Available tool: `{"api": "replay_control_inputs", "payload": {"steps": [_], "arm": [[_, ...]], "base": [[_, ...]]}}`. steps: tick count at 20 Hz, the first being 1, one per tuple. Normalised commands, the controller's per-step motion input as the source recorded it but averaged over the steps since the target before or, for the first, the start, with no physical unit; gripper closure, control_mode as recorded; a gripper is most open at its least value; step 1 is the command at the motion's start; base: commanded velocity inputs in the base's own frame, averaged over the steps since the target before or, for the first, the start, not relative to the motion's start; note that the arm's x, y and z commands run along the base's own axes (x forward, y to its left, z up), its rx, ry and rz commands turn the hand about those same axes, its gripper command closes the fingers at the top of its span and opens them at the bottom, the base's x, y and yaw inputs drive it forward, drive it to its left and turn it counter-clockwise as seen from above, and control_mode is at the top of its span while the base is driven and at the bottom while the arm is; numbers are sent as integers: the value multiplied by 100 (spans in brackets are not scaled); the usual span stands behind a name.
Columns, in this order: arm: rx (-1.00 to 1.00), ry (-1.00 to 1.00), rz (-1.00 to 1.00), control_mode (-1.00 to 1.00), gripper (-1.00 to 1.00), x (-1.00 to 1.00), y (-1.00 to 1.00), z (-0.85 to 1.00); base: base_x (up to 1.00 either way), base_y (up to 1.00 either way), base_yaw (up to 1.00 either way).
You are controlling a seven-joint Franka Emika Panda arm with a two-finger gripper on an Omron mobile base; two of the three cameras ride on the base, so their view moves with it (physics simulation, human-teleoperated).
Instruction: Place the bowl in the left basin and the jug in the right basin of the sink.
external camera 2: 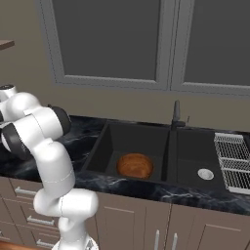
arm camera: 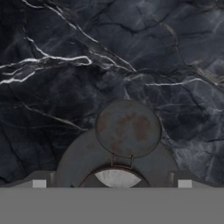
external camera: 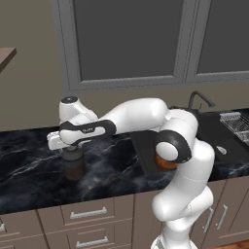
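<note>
Currently: jug (external camera: 74,164), small, dark brown, rigid, likely light and smooth; upright on the marble tabletop (external camera: 29,165), left of the sink (external camera 2: 141,146). End effector (external camera: 68,148) directly above it, jaws wide, empty. Best hold: round body below the cap. Bowl (external camera 2: 135,165) already in the left basin (external camera 2: 122,139).
</note>
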Motion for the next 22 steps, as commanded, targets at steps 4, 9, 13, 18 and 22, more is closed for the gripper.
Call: {"api": "replay_control_inputs", "payload": {"steps": [4,9,13,18,22], "arm": [[0,0,0,-100,100,0,0,-7],[0,0,0,-100,100,0,0,-3],[0,0,0,-100,100,0,0,0],[2,3,0,-100,100,-3,-8,26],[6,3,0,-100,100,-8,-14,38]], "base": [[0,0,0],[0,0,0],[0,0,0],[0,0,0],[0,0,0]]}}
